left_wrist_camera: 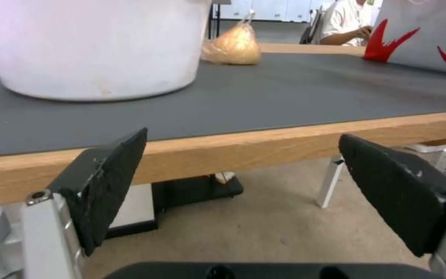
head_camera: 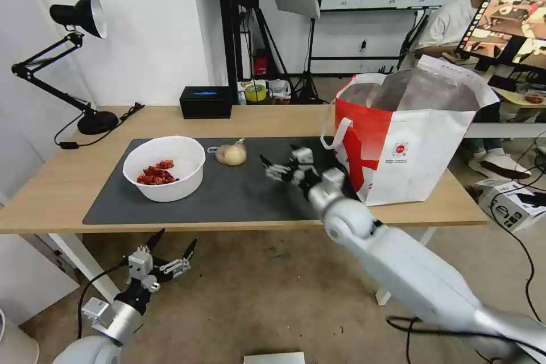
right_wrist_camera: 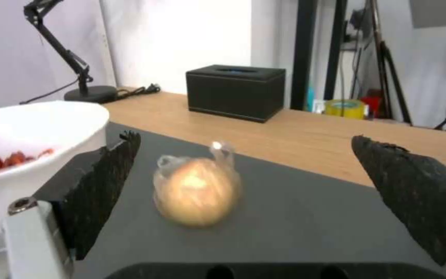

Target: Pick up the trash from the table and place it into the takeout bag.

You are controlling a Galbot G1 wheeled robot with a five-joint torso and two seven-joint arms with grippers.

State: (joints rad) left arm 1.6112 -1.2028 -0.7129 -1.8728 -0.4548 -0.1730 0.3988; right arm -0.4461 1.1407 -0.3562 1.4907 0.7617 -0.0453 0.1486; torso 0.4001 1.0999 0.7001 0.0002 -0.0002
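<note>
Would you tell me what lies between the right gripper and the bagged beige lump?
Nothing: bare dark mat separates the open right gripper from the bagged lump, as the right wrist view shows.

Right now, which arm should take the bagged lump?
Right. The right gripper hangs open over the mat beside the bagged lump and faces it. The left gripper sits open below the table edge.

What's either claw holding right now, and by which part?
Nothing. Right claw is open over the mat, facing the bagged lump. Left claw is open below the table edge.
</note>
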